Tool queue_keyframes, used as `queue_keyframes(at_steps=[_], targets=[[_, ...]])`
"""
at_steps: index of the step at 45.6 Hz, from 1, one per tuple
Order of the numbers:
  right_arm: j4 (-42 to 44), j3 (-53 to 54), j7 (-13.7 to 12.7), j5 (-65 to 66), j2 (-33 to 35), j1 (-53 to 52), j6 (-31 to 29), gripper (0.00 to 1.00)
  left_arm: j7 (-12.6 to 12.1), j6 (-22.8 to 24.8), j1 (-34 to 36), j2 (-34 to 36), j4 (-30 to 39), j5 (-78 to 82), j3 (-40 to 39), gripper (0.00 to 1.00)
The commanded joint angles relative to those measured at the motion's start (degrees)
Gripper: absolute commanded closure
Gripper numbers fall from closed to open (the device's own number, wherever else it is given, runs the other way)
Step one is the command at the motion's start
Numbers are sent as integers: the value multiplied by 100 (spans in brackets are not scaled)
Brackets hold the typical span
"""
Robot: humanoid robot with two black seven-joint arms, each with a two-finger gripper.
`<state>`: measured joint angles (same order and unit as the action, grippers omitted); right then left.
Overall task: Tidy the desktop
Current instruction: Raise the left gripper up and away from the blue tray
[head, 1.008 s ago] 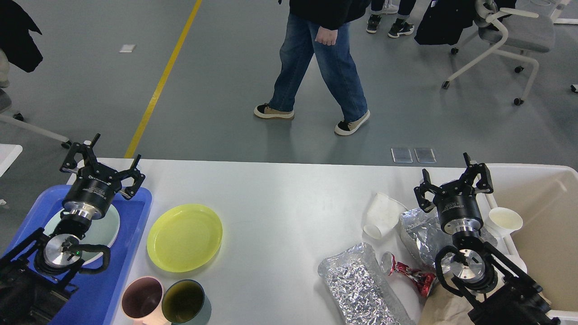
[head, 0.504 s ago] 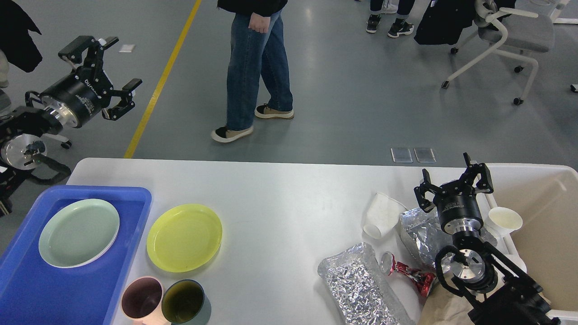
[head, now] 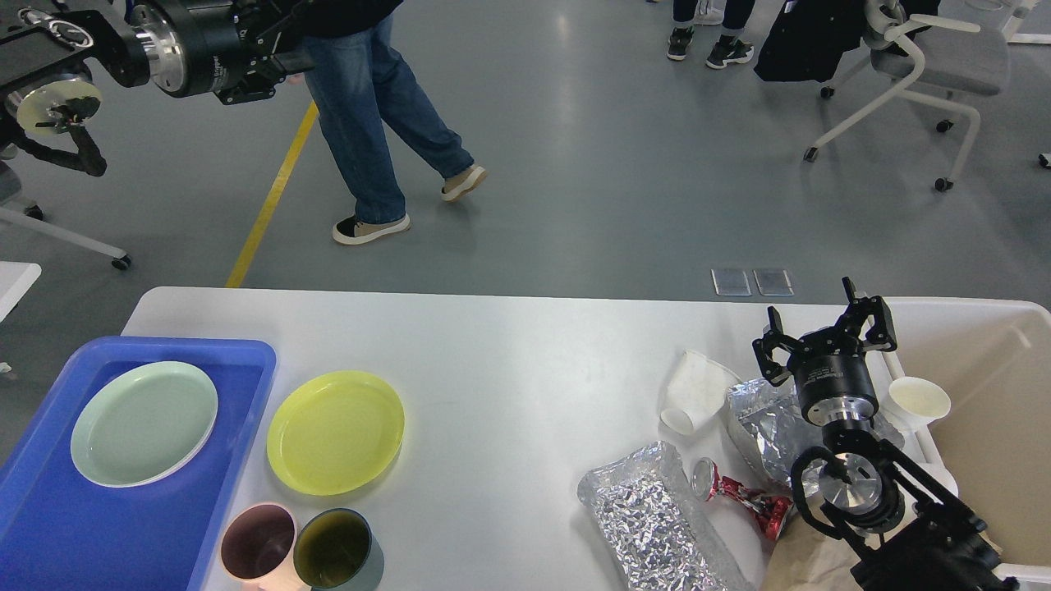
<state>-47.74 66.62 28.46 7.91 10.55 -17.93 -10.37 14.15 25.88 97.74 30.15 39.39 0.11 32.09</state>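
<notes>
My left arm is raised high at far left, its end effector [head: 275, 37] dark and hard to read. My right end effector [head: 825, 335] points away, fingers spread, empty.

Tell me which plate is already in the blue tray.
The pale green plate lies inside the blue tray; the yellow plate sits beside it on the desktop.

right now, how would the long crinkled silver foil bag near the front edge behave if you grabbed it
The crinkled silver foil bag looks thin and creased, so it would probably crumple and flop rather than stay stiff. It seems light for its size. Its shiny surface might slip between fingers.
</notes>
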Motion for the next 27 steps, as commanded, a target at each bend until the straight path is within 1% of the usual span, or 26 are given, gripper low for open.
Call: queue_keyframes(at_steps=[1,4,7,13,16,20,27], targets=[[2,0,2,0,0,0,0,0,9,5,482,-194,174,59,324,4],[2,0,2,0,0,0,0,0,9,5,676,-325,358,59,622,4],[2,0,2,0,0,0,0,0,9,5,878,-431,639,59,1175,4],[2,0,2,0,0,0,0,0,9,14,1449,-879,1482,59,2896,4],[2,0,2,0,0,0,0,0,9,14,1634,-1055,1896,59,3574,4],[2,0,2,0,0,0,0,0,9,40,1748,-1257,2187,59,3866,4],[2,0,-7,0,0,0,0,0,9,286,2179,-1547,2187,59,3849,4]])
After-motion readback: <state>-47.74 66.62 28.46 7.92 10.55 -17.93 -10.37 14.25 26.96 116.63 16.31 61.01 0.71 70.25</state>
